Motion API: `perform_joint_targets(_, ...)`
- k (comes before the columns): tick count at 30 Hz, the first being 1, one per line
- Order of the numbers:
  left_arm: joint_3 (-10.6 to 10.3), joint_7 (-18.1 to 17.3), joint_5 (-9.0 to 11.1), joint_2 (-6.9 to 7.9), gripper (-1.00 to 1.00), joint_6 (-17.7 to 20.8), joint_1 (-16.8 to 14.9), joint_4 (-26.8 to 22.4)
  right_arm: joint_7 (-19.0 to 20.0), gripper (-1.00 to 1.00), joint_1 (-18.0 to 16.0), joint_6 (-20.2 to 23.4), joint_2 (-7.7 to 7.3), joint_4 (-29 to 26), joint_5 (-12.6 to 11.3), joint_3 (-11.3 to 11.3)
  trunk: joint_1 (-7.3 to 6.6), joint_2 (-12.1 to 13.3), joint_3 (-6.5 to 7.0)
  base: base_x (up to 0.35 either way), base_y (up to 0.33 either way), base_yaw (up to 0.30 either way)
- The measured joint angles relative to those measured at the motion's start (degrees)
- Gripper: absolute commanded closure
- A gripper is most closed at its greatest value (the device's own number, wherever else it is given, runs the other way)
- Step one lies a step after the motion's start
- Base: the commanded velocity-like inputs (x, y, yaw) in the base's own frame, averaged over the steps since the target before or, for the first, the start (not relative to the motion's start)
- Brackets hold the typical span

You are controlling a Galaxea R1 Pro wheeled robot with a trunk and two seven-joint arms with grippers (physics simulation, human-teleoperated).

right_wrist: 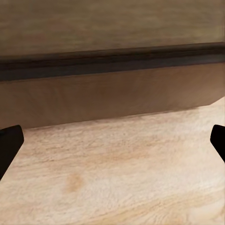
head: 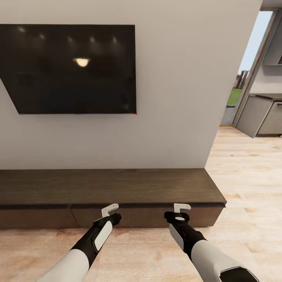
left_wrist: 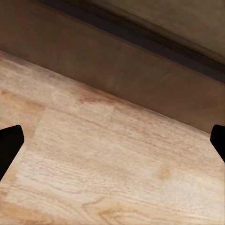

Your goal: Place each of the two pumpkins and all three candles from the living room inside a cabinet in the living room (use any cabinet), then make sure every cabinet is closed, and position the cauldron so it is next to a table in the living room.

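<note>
1. A plain grey wall [head: 176, 117] stands ahead.
2. A light wood plank floor [head: 250, 188] runs below it.
3. A big black flat TV [head: 70, 68] hangs on the wall.
4. The long, low dark-brown wood cabinet [head: 109, 186] sits under the TV, its drawer fronts shut.
5. The left gripper [head: 110, 213] and right gripper [head: 181, 211] hang just before the cabinet front, jaws wide, holding nothing.

Both arms are white with black parts. The left arm [head: 84, 250] has a smooth white shell, then a black wrist with a long white patch. The right arm [head: 203, 250] looks the same. Each ends near the cabinet [head: 113, 188] in a black piece with a small white bracket on top.
</note>
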Motion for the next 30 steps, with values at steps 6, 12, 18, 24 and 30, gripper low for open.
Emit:
perform_joint_targets(6, -0.02, 0.0, 0.0, 0.0, -1.0, 0.0, 0.0, 0.0, -2.67, -1.0, 0.0, -0.05, 0.04, -0.04, 0.29, 0.1, 1.32, -2.41, -1.08, 0.0, 0.0, 0.0)
perform_joint_targets(12, -0.06, 0.0, 0.0, 0.0, -1.0, 0.0, 0.0, 0.0, -6.05, -1.0, 0.0, -0.09, 0.08, -0.04, 1.07, 0.16, 2.64, -4.81, -2.15, 0.0, 0.0, 0.0)
perform_joint_targets(18, -0.21, 0.0, -0.08, -0.08, -1.0, 0.0, 0.0, 0.86, -6.82, -1.0, 0.0, -0.1, 0.07, -0.1, 1.31, 0.12, 3.95, -7.22, -3.23, 0.0, 0.0, 0.0)
perform_joint_targets(24, -0.24, -0.32, -0.09, -0.09, -1.0, -0.01, 0.0, 1.26, -6.88, -1.0, 0.0, -0.09, 0.09, -0.11, 1.4, 0.12, 5.27, -9.63, -4.31, 0.0, 0.0, 0.0)
perform_joint_targets(30, -0.24, -1.32, -0.1, -0.09, -1.0, 0.0, 0.0, 1.31, -6.89, -1.0, 0.0, -0.09, 0.09, -0.05, 1.42, 0.16, 6.59, -12.03, -5.39, 0.0, 0.0, 0.0)
